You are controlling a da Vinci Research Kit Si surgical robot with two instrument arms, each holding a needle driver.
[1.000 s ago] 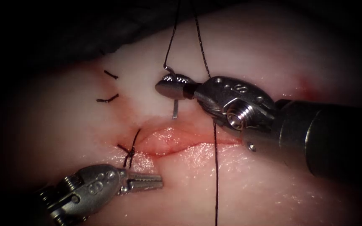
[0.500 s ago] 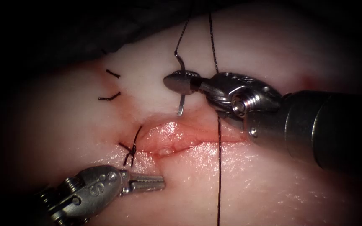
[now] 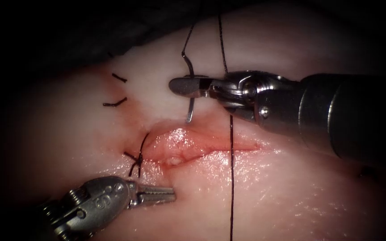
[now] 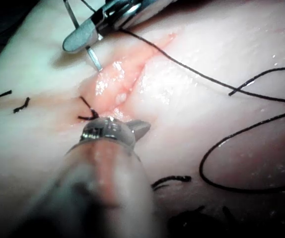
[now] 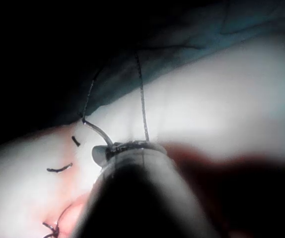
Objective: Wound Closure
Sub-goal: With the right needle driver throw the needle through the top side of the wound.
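The right hand (image 3: pixel 188 85), clamping the needle (image 3: pixel 190 109) mid-curve, has rolled above the cut (image 3: pixel 193 147); the left hand (image 3: pixel 157 195) stays closed, empty.

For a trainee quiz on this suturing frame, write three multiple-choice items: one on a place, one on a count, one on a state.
1. Where is the needle?
A. in the right hand, above the cut
B. buried in the tissue
C. in the left hand

2. How many short thread ends lie on the tissue up and left of the cut?
A. none
B. two
C. five

3. The left hand is:
A. shut on the needle
B. shut on thread
C. shut, holding nothing

Answers: A, the needle crosses the right hand's jaws, tip clear of the tissue; B, two dark ends lie there; C, its jaws are together and bare.
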